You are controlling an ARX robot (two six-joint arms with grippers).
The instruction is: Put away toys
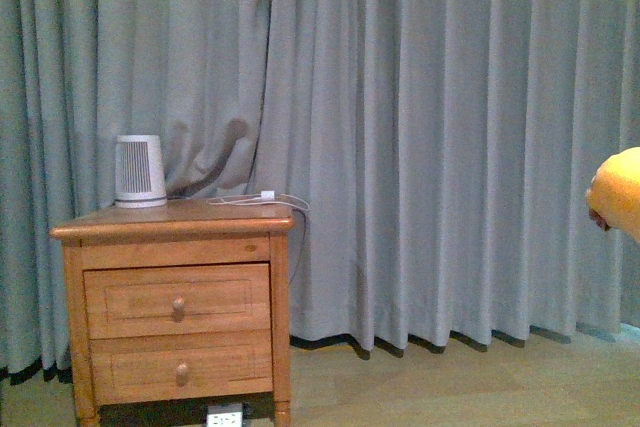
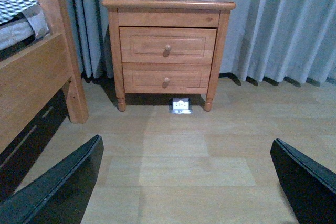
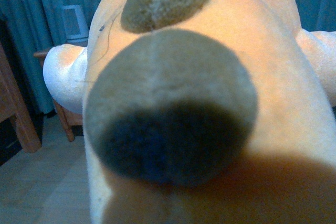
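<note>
Wood, honey-toned: bed frame ahead and to the left of the left claw; nightstand straight ahead of it, well apart, both drawers shut. Left claw spread wide, dark fingers out to either side, only bare floor between them; it holds nothing. Nightstand top: white ribbed appliance at the left, white cable trailing toward the right edge. Power strip on the floor beneath. Grey-green curtain behind all of it. Farthest right: plush toy, orange-yellow, clear of the floor at about nightstand-top height, on the right arm's side. The right wrist camera sees little but its fur, close against the lens. Right claw not visible, so I cannot tell how its jaws stand; the toy's height suggests it is being carried. Judgement: step in hand is bringing the toy to a storage place, likely a drawer. To do it well: take a knob with the free left claw and pull straight out; grip deep into the soft body, since plush compresses and slips; keep it clear of the cable.
</note>
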